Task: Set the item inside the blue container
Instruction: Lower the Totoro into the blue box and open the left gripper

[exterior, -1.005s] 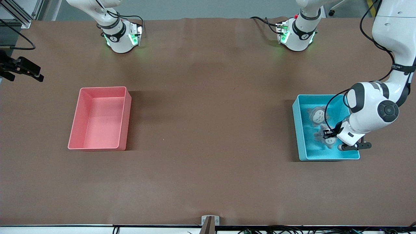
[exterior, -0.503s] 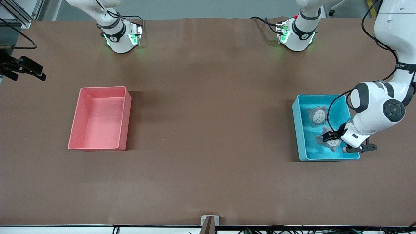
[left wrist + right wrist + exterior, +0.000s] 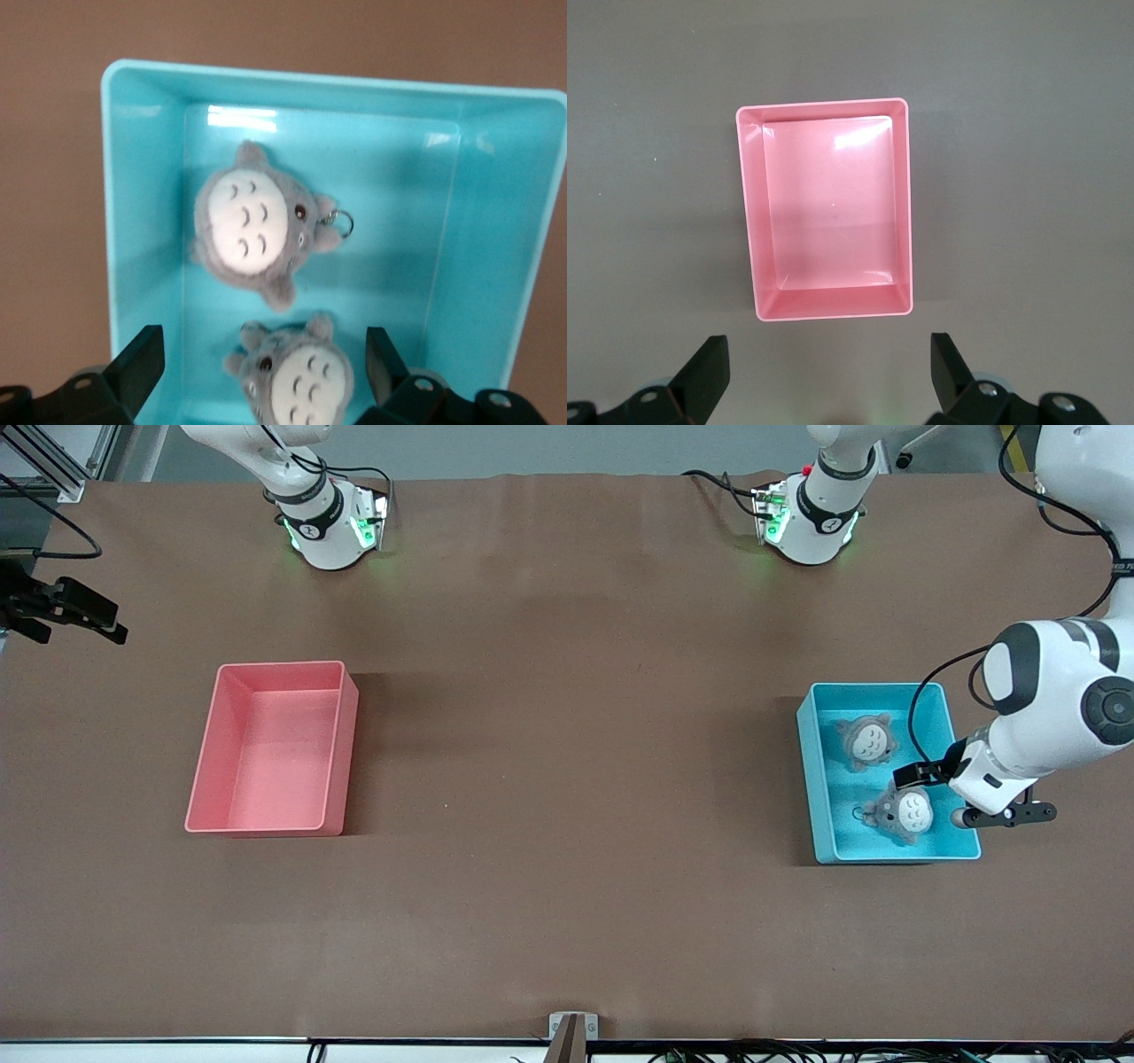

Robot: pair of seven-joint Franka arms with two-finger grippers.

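Front view. The light blue rectangular plastic bin [image 3: 889, 771] sits toward the left arm's end of the table, long axis running toward the front camera. Two grey-and-white round plush toys lie inside: the plush nearer the front camera [image 3: 904, 815] and the plush farther from it [image 3: 868, 740]. The left gripper [image 3: 966, 797] hangs above the bin. The empty pink rectangular plastic bin [image 3: 273, 747] sits toward the right arm's end; the right arm waits.

Left wrist view. The left gripper's fingers [image 3: 135, 366] are spread and hold nothing. Both plush toys lie below on the bin floor, apart from each other and from the fingers. Judged complete: any coming move is a retreat upward.

Right wrist view. The right gripper [image 3: 828, 376], fingers spread and empty, is over the brown table [image 3: 1028, 177] beside the pink bin.
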